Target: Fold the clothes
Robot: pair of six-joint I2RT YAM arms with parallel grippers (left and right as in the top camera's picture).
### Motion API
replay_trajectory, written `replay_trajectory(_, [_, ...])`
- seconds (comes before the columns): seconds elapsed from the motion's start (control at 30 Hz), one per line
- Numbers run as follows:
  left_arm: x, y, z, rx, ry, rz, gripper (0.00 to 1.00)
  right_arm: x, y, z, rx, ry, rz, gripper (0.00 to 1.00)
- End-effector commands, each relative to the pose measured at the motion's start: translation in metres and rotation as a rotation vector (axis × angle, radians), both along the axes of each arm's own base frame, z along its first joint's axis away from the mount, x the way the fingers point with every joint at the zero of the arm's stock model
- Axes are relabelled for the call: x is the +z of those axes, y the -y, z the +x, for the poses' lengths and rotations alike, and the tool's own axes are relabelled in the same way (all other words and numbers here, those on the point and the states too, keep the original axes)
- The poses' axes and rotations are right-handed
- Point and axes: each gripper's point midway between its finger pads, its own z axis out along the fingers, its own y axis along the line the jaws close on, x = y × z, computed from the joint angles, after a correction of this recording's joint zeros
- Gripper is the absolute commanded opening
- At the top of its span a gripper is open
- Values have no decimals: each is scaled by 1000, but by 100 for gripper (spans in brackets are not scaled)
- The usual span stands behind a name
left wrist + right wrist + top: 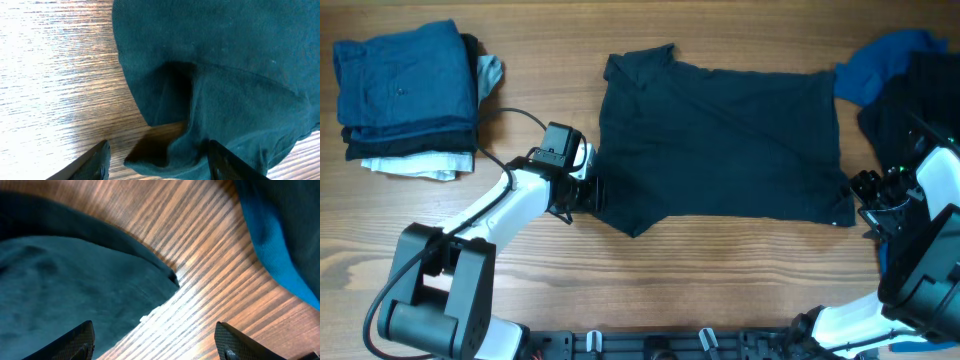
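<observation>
The clothes being handled are a near-black navy short-sleeved shirt (720, 140), spread flat in the middle of the table. My left gripper (588, 192) is at its left sleeve. In the left wrist view that gripper (160, 162) is open, and a loose fold of the sleeve (172, 152) lies between the fingers, touching the right finger (225, 162). My right gripper (860, 195) is at the shirt's bottom right corner. It (155, 342) stands open over bare wood, with the shirt's corner (75, 280) just ahead of the left finger (80, 340).
A stack of folded clothes (405, 95) in blue, dark and white sits at the far left. A loose pile of blue and dark garments (890, 65) lies at the far right, and its blue cloth (280, 240) is close to my right gripper.
</observation>
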Motion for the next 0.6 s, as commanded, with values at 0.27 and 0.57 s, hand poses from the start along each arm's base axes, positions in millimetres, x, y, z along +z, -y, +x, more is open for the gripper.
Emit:
replay_trajectory(0.27, [-18,0,-17,16,-86,2,64,-21,-7,5,-48,110,-12,78])
replay_trajectory(0.57, [-18,-1,-19,16,-96,5,61,-59,-5,-5,-46,153,-80,58])
